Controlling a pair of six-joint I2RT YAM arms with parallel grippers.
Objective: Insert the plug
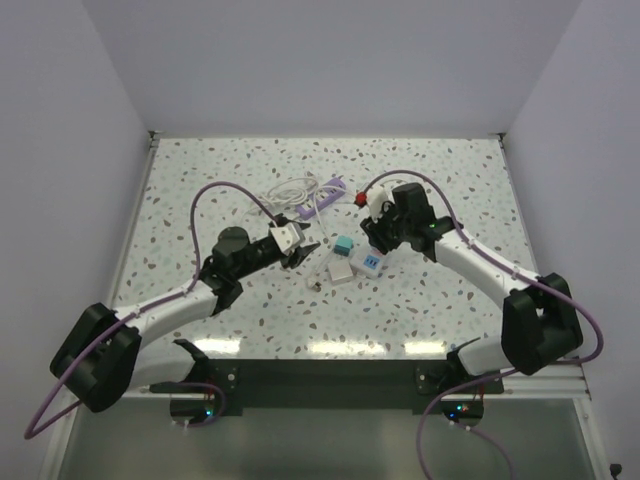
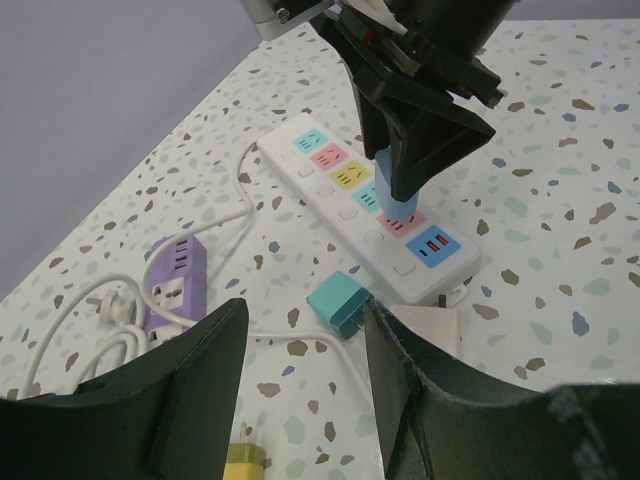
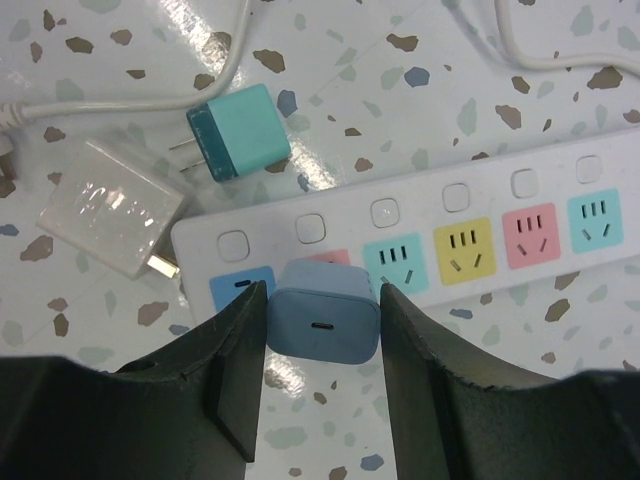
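plug [image 3: 323,323] light blue, blocky, rounded

On the desk [image 1: 400,310], the plug [image 3: 323,312] stands upright over the long power strip [image 3: 450,240] near one end, between the right gripper's [image 3: 322,300] jaws. A loose charger [image 3: 238,132] and a flat adapter [image 3: 110,208] lie just beside that end. The small power strip [image 2: 175,280] lies farther off, next to its coiled cable [image 2: 90,320].
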